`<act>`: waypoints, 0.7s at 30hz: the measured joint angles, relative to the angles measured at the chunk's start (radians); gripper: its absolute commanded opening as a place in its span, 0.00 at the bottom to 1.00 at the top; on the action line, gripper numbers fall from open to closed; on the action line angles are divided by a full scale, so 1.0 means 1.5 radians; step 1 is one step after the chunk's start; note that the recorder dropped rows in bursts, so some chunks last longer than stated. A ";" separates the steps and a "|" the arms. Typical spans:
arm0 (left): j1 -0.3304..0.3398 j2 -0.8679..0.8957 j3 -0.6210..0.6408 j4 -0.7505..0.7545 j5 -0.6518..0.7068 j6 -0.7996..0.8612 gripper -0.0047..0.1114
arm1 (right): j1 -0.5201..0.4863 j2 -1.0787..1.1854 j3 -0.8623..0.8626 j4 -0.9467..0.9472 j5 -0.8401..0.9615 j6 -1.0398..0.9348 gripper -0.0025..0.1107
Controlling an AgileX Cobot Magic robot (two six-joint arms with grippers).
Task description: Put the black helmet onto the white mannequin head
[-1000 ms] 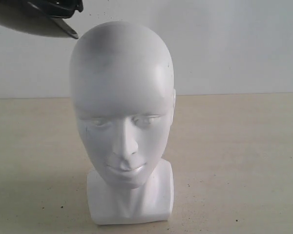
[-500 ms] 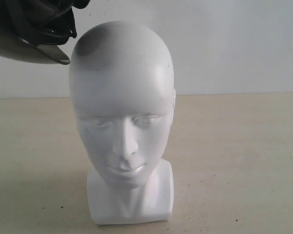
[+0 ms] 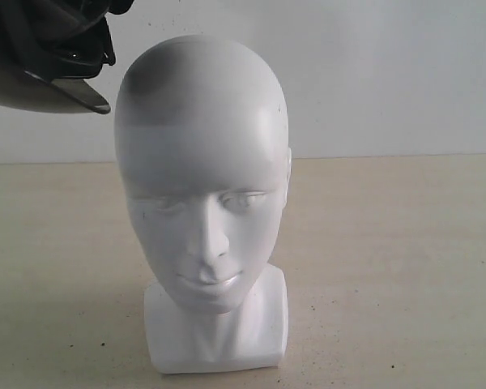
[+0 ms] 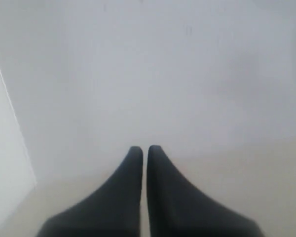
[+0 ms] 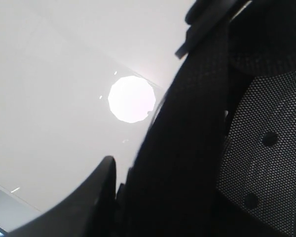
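Exterior view: the white mannequin head [image 3: 202, 162] stands upright in the middle of the frame on the pale worktop [image 3: 389, 259], face toward the camera and crown bare. The black helmet [image 3: 40, 40] hangs in the upper left corner of the frame, cut off by the edges. It is just beside the crown, with a sliver of white wall [image 3: 389, 73] showing between them. Its smoky visor [image 3: 32, 93] forms the lowest edge (a thin dark lip pointing toward the head).

Left wrist view: the left gripper [image 4: 144, 152] is closed on nothing, its two dark fingers [image 4: 128, 187] side by side with a hairline gap. Beyond them are wall and a strip of worktop.

Right wrist view: the helmet's inside fills most of the picture, with black fabric padding and a grey mesh liner [image 5: 259, 148]. The right gripper [image 5: 126, 192] grips the helmet by its padded rim: one finger [image 5: 101, 190] lies against it, the other is hidden behind it. A bright round lamp [image 5: 131, 98] glows beyond.
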 measured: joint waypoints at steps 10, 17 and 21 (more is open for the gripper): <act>0.000 -0.002 -0.006 -0.013 -0.449 -0.242 0.08 | 0.000 0.000 0.000 0.000 -0.014 0.000 0.02; 0.000 0.035 -0.027 -0.170 -0.220 -0.381 0.08 | 0.000 0.001 0.000 0.000 -0.039 -0.002 0.02; 0.000 0.089 -0.036 -0.235 -0.246 -0.386 0.08 | 0.000 0.015 0.000 0.000 -0.045 -0.003 0.02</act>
